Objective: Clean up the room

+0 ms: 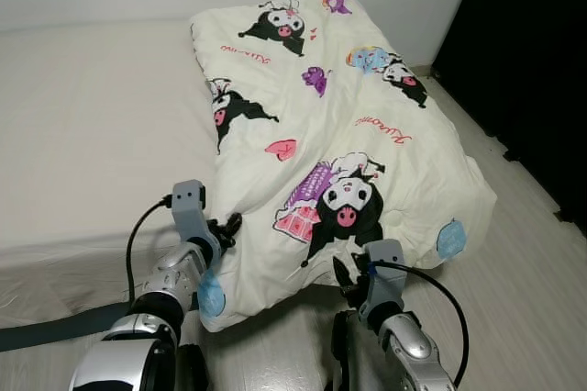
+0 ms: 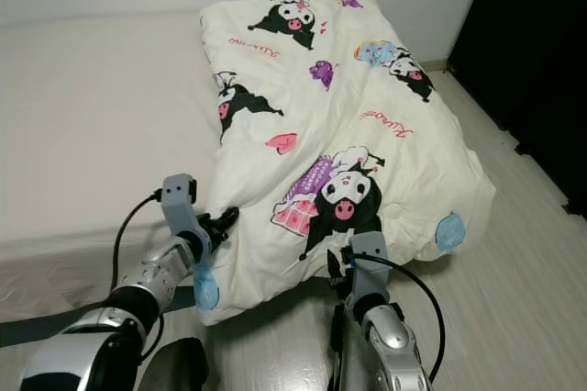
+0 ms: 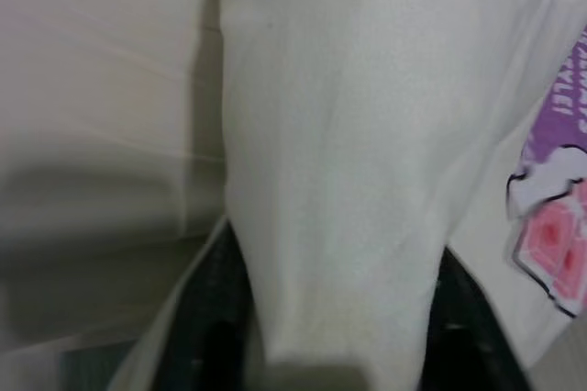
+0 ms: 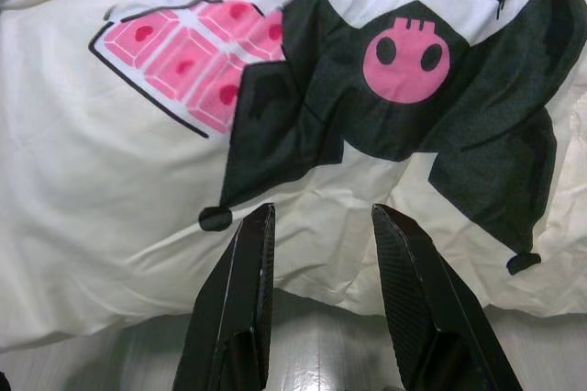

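A white duvet (image 1: pixel 348 125) printed with black-and-pink cartoon figures lies folded on the bed (image 1: pixel 92 125). Its near end droops over the bed's edge toward the floor. My left gripper (image 1: pixel 225 230) is at the duvet's near left edge, shut on a fold of the fabric. In the left wrist view that fold (image 3: pixel 330 180) is bunched between the two black fingers (image 3: pixel 215 318). My right gripper (image 4: pixel 321 212) is open just below the duvet's hanging hem, under the large cartoon face (image 4: pixel 413 51). Nothing lies between its fingers (image 4: pixel 234 299).
The mattress in a cream sheet spreads to the left. Pale wood floor (image 1: pixel 523 262) runs along the right and near side. A dark curtain or opening (image 1: pixel 532 42) stands at the far right. A grey band (image 1: pixel 55 327) runs under the mattress at lower left.
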{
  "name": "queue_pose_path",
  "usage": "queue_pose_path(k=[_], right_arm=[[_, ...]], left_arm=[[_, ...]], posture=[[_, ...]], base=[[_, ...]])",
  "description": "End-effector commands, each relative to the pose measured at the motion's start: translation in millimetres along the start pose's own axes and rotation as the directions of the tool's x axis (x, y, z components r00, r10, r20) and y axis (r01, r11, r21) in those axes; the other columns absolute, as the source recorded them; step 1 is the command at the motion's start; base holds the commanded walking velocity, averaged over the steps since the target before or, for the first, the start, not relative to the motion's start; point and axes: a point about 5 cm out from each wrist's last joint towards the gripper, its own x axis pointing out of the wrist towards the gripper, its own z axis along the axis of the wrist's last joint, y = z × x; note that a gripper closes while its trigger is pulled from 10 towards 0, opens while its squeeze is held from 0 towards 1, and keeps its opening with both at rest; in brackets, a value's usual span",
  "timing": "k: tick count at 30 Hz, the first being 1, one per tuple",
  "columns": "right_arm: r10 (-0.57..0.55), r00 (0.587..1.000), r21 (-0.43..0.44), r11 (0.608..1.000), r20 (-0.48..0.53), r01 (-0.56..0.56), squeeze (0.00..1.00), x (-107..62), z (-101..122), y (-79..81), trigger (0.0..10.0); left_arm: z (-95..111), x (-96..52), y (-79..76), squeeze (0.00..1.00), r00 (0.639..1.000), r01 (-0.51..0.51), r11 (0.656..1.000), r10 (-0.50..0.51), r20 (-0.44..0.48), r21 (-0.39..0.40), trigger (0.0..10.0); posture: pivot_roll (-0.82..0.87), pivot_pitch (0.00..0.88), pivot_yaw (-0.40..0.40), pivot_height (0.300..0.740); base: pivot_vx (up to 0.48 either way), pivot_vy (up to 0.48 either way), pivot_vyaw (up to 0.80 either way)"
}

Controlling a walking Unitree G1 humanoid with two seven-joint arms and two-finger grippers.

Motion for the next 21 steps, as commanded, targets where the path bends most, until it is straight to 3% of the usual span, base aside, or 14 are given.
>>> queue_pose_path(k=[1,6,11,12,18,20,21], right_arm=[[-0.002,1.000,0.017,1.000,-0.031,0.002,0.00,-4.7,-7.6,1.9,10.0],[0.001,0.999,0.018,1.000,-0.036,0.000,0.00,-4.7,-8.0,3.6,10.0],[0.000,0.999,0.019,1.000,-0.041,0.001,0.00,-3.8,-8.9,4.3,10.0],[-0.002,0.999,0.020,1.000,-0.041,0.002,0.00,-3.8,-9.1,4.1,10.0],[-0.003,0.999,0.022,1.000,-0.041,0.004,0.00,-3.9,-9.3,3.9,10.0],[-0.003,0.999,0.023,1.000,-0.042,0.004,0.00,-3.9,-9.9,4.2,10.0],[-0.003,0.999,0.023,1.000,-0.042,0.004,0.00,-3.9,-9.9,4.2,10.0]], left_arm=[[-7.8,-5.1,10.6,0.00,0.999,-0.034,0.999,0.034,-0.028,0.000,0.0],[-14.7,-11.6,21.9,0.00,0.997,-0.034,0.999,0.035,-0.067,0.017,0.0],[-20.1,-28.0,50.7,0.00,0.991,-0.066,0.996,0.073,-0.114,0.058,0.0],[-18.3,-32.3,59.2,0.00,0.989,-0.089,0.994,0.096,-0.111,0.062,0.0],[-13.9,-38.8,71.9,0.00,0.986,-0.129,0.989,0.135,-0.098,0.066,0.0],[-3.7,-45.9,86.2,0.00,0.982,-0.177,0.983,0.180,-0.054,0.056,0.0],[-3.7,-45.9,86.2,0.00,0.982,-0.177,0.983,0.180,-0.054,0.056,0.0]], posture=[[-0.11,0.346,-0.007,0.555],[-0.10,0.345,-0.010,0.555],[-0.09,0.338,-0.007,0.555],[-0.09,0.334,-0.007,0.555],[-0.08,0.331,-0.007,0.555],[-0.08,0.327,-0.010,0.555],[-0.08,0.327,-0.010,0.555]], base=[[0.000,0.000,0.00],[0.000,0.000,0.00],[0.000,0.000,0.00],[0.000,0.000,0.00],[0.000,0.000,0.00],[0.000,0.000,0.00],[0.000,0.000,0.00]])
